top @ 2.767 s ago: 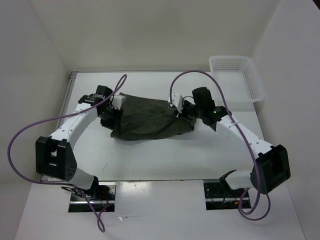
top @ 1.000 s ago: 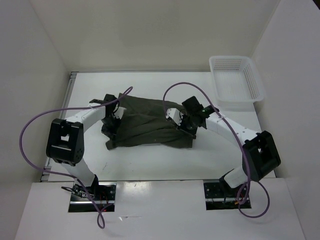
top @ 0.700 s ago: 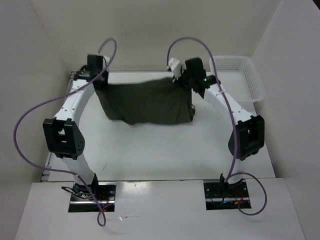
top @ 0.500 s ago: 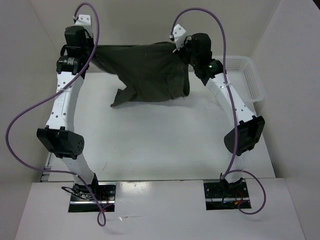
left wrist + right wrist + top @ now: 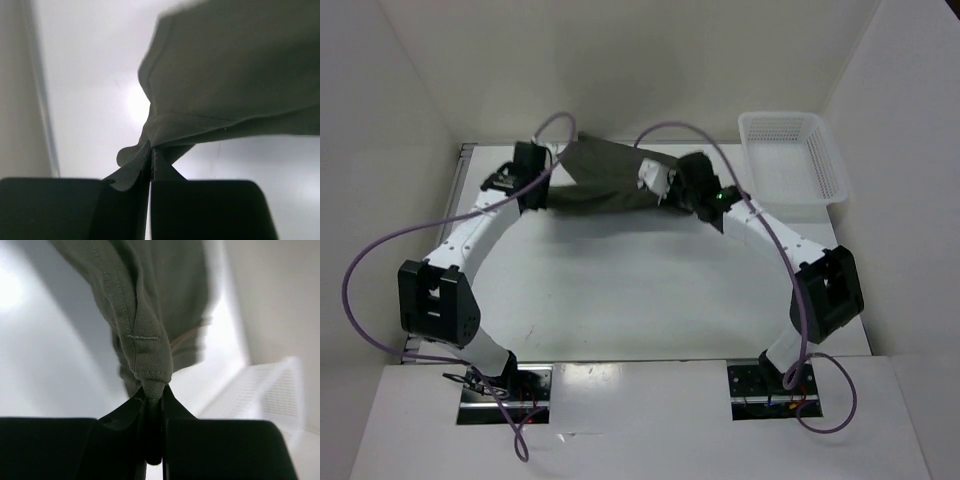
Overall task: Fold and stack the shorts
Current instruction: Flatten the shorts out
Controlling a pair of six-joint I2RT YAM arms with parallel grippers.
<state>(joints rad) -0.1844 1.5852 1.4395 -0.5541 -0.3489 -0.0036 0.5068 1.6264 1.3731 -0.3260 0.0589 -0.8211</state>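
Table (image 5: 650, 290), white, bears both arm bases at its near edge. Dark olive-green shorts (image 5: 605, 180) stretch as a wrinkled band between the two hands over the table's far part, left of the white mesh basket (image 5: 840, 172) in the far right corner and apart from it. Left hand (image 5: 151, 156) is pressed together on a fold at the cloth's left end. Right hand (image 5: 154, 396) pinches a stitched hem at the right end.
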